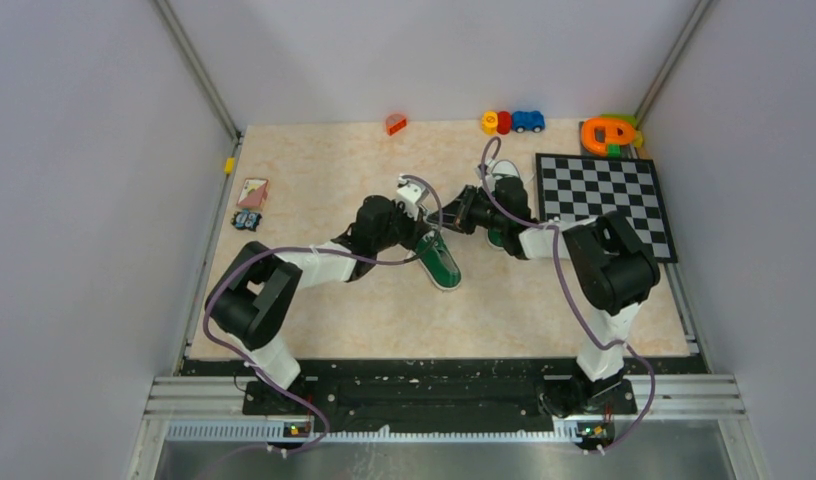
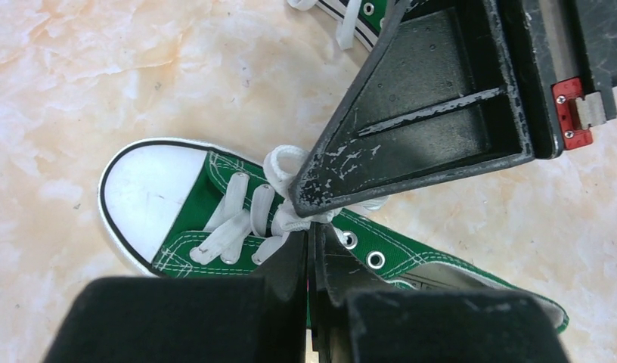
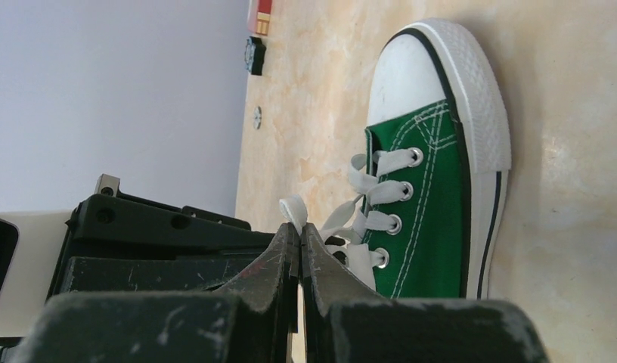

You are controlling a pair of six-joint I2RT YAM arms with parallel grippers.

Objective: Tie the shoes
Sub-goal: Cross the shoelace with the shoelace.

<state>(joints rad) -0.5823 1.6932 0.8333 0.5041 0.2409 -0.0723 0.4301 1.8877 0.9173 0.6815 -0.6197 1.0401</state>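
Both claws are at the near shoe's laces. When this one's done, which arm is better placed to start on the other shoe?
Right, probably. The other shoe lies close against the right arm, toward the checkerboard; the left claw would have to reach past the right claw.

Bright even light, soft shadows, sharp views

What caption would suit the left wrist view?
Left gripper and right gripper, fingers shut, pinch the white laces of a green canvas sneaker resting on the marbled tabletop.
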